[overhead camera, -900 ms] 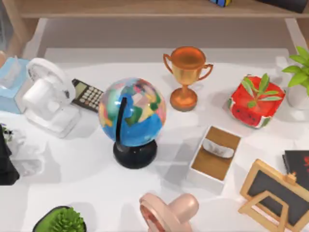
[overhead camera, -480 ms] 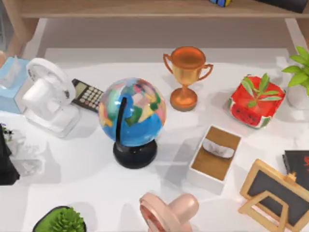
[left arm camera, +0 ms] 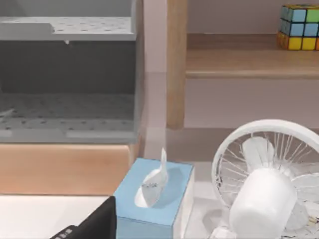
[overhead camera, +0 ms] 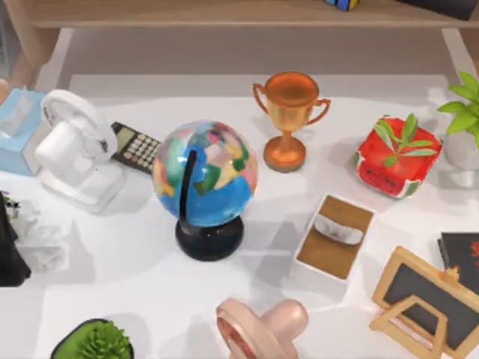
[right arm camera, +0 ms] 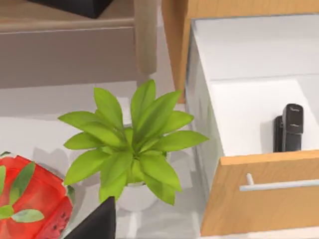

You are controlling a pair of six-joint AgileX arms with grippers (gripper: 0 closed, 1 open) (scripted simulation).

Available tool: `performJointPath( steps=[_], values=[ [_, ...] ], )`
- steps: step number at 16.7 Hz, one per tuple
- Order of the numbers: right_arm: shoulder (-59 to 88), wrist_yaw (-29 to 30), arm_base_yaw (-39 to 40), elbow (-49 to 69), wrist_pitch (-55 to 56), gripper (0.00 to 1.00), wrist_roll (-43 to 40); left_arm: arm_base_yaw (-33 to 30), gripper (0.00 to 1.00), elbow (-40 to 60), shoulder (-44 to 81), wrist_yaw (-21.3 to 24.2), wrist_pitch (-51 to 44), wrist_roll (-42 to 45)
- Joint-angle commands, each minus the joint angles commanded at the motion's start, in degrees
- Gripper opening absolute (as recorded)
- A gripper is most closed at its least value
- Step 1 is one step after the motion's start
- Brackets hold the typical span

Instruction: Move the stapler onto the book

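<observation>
Stapler sits in the open drawer. Book at table's 4 o'clock edge. Can't tell either gripper's opening or load.

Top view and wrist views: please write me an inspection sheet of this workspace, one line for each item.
Surface: white table, crowded.
Job's things: stapler, black, lying in the open drawer; book, dark, at the table's right edge.
Clutter: globe, trophy, white fan, calculator, chalkboard.
Tools: left tool near the blue tissue box; right tool near the leafy plant.
Cables: nothing seen.
Surroundings: wooden shelf holding a puzzle cube.
</observation>
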Motion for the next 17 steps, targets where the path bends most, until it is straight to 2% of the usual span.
performJointPath(
  steps=[10,17],
  values=[
    [63.5,0.6,-10.1,60.1,-33.8,1.00,-1.2,0.0,1.00,0.0,0.0,0.0,0.0,0.0],
    [94.5,0.6,-13.9,90.7,-50.3,1.00,-1.8,0.0,1.00,0.0,0.0,0.0,0.0,0.0]
  ],
)
